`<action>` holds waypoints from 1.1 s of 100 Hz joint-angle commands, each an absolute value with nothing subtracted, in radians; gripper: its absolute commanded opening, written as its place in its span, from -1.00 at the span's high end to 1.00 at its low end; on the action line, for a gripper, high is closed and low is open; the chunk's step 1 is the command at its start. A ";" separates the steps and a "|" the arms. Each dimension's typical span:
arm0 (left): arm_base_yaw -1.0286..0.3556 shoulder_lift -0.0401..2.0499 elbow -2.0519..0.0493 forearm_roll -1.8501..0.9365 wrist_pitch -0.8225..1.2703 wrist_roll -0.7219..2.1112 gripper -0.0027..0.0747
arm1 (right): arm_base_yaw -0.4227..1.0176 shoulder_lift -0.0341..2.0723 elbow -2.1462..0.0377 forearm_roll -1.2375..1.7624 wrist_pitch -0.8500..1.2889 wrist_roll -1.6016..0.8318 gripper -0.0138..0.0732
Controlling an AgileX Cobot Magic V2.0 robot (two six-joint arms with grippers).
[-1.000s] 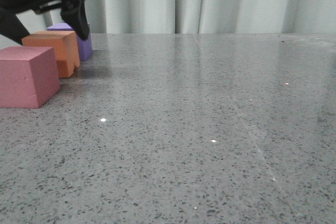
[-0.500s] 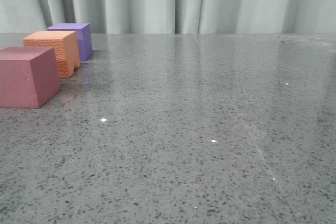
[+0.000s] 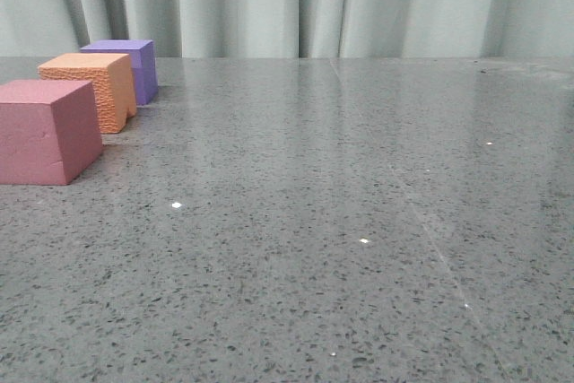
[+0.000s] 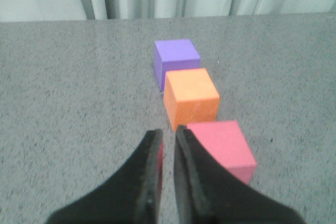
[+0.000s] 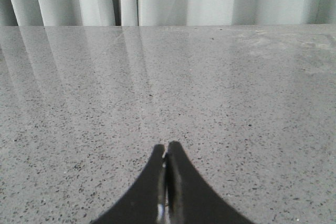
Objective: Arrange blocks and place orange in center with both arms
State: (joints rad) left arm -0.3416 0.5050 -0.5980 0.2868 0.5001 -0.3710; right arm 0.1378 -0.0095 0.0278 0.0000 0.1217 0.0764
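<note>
Orange foam cube [image 3: 88, 89] at the middle of a row on the grey speckled table [image 3: 341, 221], between purple cube [image 3: 126, 65] and pink-red cube [image 3: 47, 129]. Left gripper [image 4: 168, 135] nearly closed, holding nothing; right gripper [image 5: 167, 148] closed, empty.

Three foam cubes are counted on the table [image 3: 359, 221]: one pink-red cube [image 3: 47, 130], one orange cube [image 3: 90, 89] and one purple cube [image 3: 126, 65], and the same three are seen from the left wrist view. Two grippers are counted, one in each wrist view: the left gripper [image 4: 167, 136] and the right gripper [image 5: 166, 149]. One grey speckled table is seen, and one pale pleated curtain [image 3: 359, 2] is hung behind it.
</note>
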 commanded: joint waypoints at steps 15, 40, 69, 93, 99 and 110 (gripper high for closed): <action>-0.341 0.394 -0.505 0.304 0.437 -0.373 0.98 | 0.133 -0.030 0.014 0.000 0.035 0.069 0.96; -0.341 0.390 -0.490 0.304 0.457 -0.373 0.98 | 0.133 -0.030 0.014 0.000 0.035 0.069 0.96; -0.341 0.390 -0.490 0.304 0.457 -0.373 0.98 | 0.133 -0.030 0.014 0.000 0.035 0.069 0.96; -0.341 0.390 -0.490 0.304 0.457 -0.373 0.98 | 0.133 -0.030 0.014 0.000 0.035 0.069 0.96; -0.341 0.390 -0.490 0.304 0.455 -0.373 0.98 | 0.133 -0.030 0.014 0.000 0.035 0.069 0.96; -0.341 0.388 -0.489 0.322 0.441 -0.373 0.98 | 0.133 -0.030 0.014 0.000 0.035 0.069 0.96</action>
State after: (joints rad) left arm -0.3416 0.3841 -0.4611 0.2998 0.5268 -0.3710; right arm 0.1378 -0.0095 0.0278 0.0000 0.1217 0.0764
